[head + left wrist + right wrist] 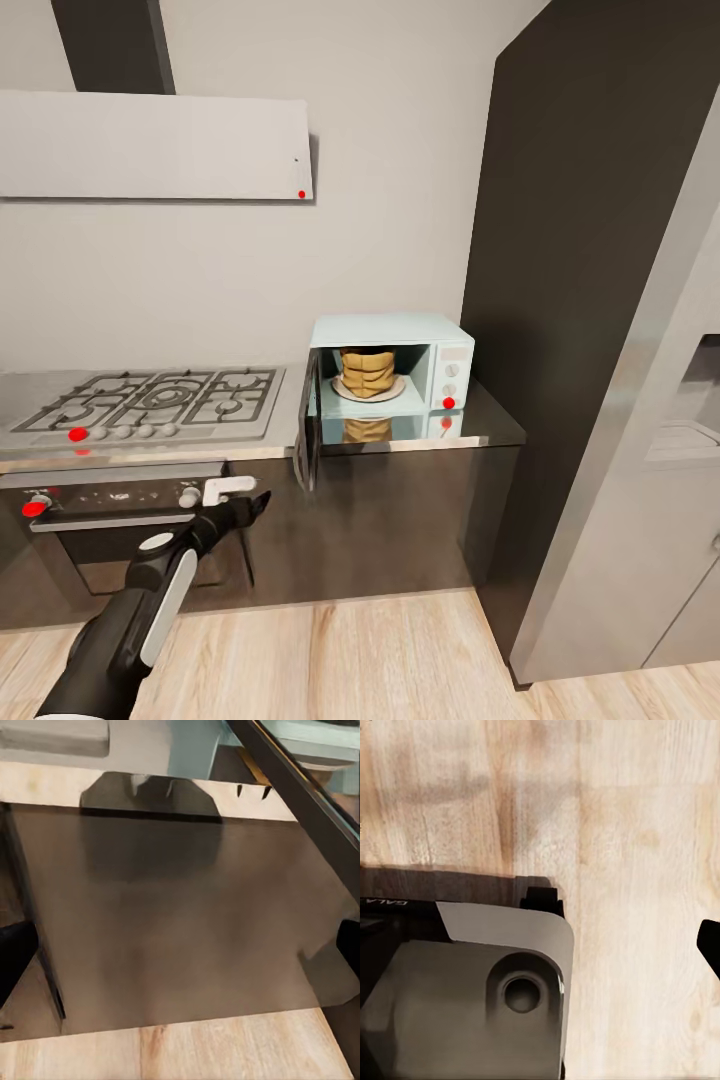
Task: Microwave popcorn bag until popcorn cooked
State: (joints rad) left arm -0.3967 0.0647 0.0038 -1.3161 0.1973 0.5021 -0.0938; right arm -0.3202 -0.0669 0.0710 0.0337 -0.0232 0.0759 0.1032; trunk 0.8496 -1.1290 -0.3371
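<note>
Golden-brown crumpled popcorn bag upright on white plate inside pale blue microwave, door open. Left gripper parted, empty. Right gripper: cannot tell. Lettering "GALA" on robot base.

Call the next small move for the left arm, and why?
Probably swing the microwave door shut. The popcorn bag already sits on the plate inside the microwave, and the door hangs open toward the hob. The left gripper hovers below the countertop edge, just left of that door, so lifting it and pushing the door closed looks like the shortest step before heating.
</note>
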